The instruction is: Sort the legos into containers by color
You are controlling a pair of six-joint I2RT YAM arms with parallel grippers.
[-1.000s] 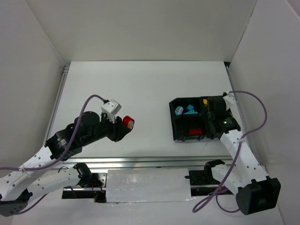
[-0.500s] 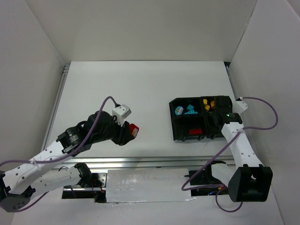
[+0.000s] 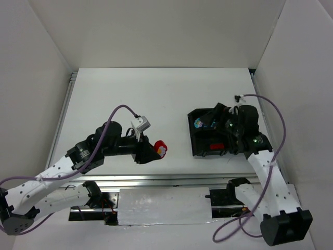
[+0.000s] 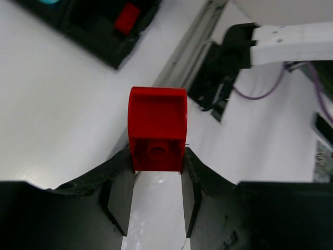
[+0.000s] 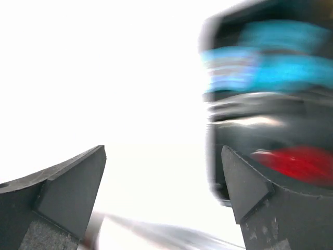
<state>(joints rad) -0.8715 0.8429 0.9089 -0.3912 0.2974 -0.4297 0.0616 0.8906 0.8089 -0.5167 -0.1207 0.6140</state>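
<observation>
Left jaws: we see the left gripper (image 4: 157,161) closed narrow on a red brick (image 4: 157,127), pinched by its two flat sides, most of it standing out past the fingertips
Brick's long axis: it runs forward along the fingers, so the free end leads toward whatever the gripper points at
Where the brick is: in the air above the bare table (image 3: 130,94), well apart from the tray (image 3: 193,136)
Key relation: the tray lies to the robot's right of the held brick, and the near-left compartment, where a second red piece (image 3: 216,146) already lies, is the one closest to it
Wrist view of target: that compartment sits ahead and up-left of the fingers
Right jaws: the right gripper (image 5: 162,156) stands wide open with nothing between its fingers, over the tray; its view is blurred
Nearer arm: the right one is nearer the tray, but the left one carries the brick
Our judgement: the brick needs a rightward carry, then release above the near-left compartment; the right arm may crowd that space
</observation>
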